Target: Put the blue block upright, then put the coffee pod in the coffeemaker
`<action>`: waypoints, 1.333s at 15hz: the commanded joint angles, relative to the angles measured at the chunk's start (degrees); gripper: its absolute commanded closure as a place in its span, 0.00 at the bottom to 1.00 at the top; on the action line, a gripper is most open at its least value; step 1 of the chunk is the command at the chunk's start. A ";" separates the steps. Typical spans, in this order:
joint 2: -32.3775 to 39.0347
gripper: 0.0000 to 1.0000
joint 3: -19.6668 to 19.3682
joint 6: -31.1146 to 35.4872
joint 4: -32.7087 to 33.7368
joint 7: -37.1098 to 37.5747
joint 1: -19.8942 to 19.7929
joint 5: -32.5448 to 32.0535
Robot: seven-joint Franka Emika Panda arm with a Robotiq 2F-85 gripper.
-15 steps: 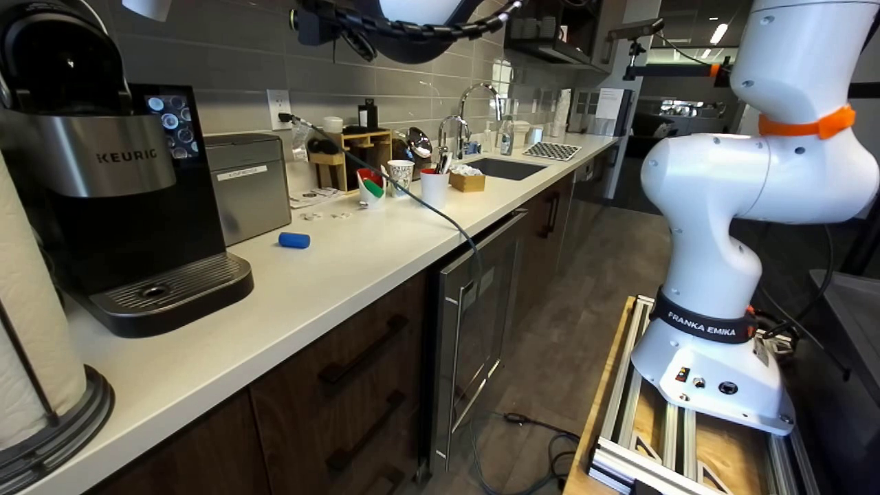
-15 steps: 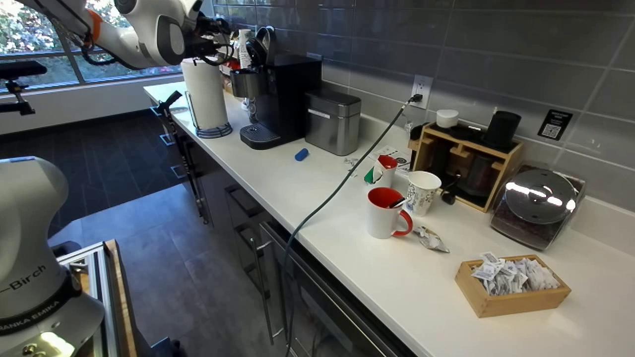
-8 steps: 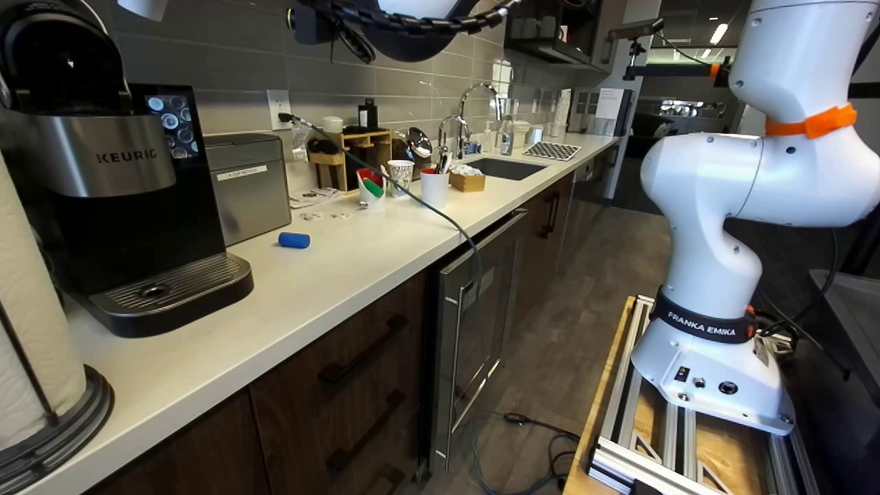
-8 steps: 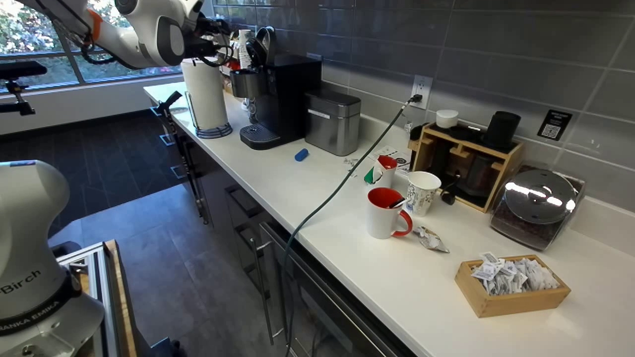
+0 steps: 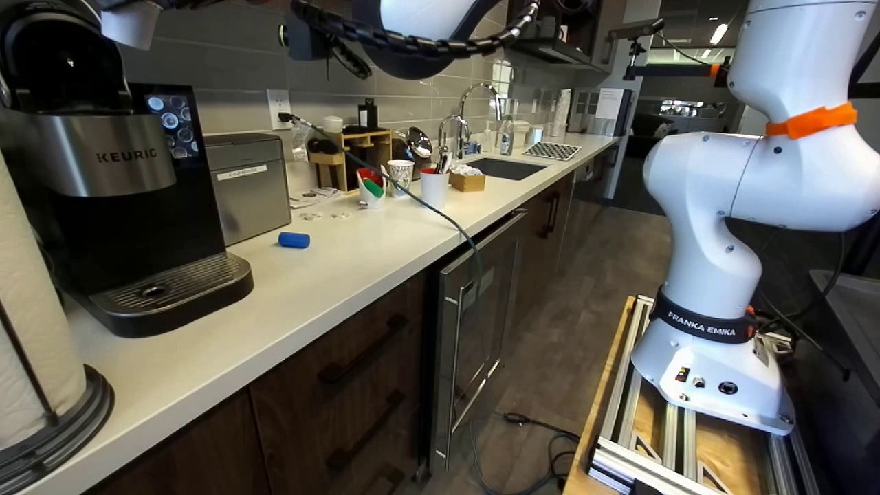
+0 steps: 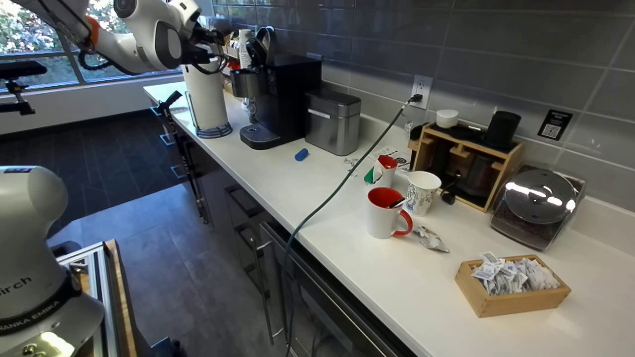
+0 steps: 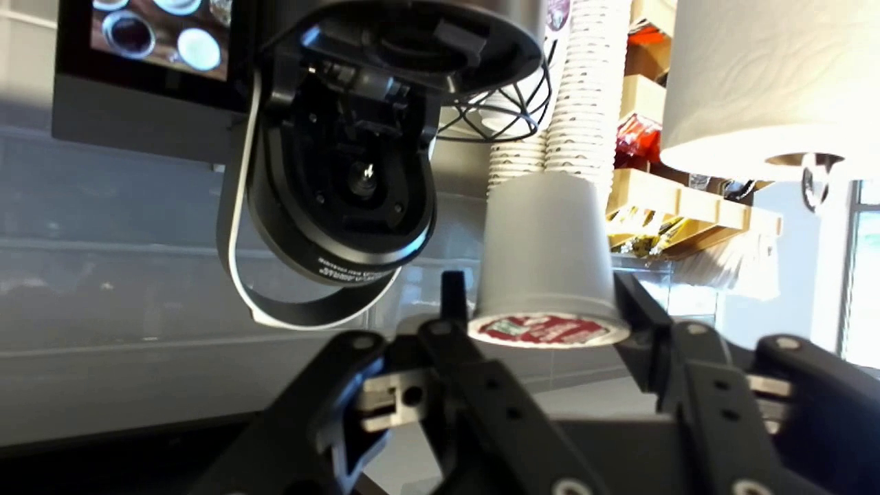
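The blue block (image 5: 294,240) lies on its side on the counter, in front of the grey metal box; it also shows in an exterior view (image 6: 301,154). The black coffeemaker (image 5: 103,151) stands beside that box, and in an exterior view (image 6: 292,94). In the upside-down wrist view its lid is raised and the open head (image 7: 344,172) shows. My gripper (image 7: 546,306) is shut on the white coffee pod (image 7: 546,240), red-printed lid facing up. The pod also shows in an exterior view (image 5: 130,26), in front of the coffeemaker's top, apart from it. The fingertips are mostly hidden in both exterior views.
A paper towel roll (image 6: 204,94) stands close beside the coffeemaker, under the arm. Stacked paper cups (image 7: 577,89) stand behind. The grey metal box (image 5: 251,185) is on the other side. A cable (image 6: 342,183) crosses the counter. Mugs (image 6: 384,218) and a wooden organizer (image 6: 466,163) stand further along.
The pod in my gripper has moved down and slightly left in an exterior view, closer to the coffeemaker's head. The arm has lowered a little. The blue block has not moved.
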 commanded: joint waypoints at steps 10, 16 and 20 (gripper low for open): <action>8.36 0.71 34.63 -6.63 10.52 0.13 -34.69 2.52; 17.54 0.71 57.35 -15.36 23.53 -5.61 -58.28 3.07; 22.53 0.71 67.25 -21.24 30.41 -12.58 -67.98 6.68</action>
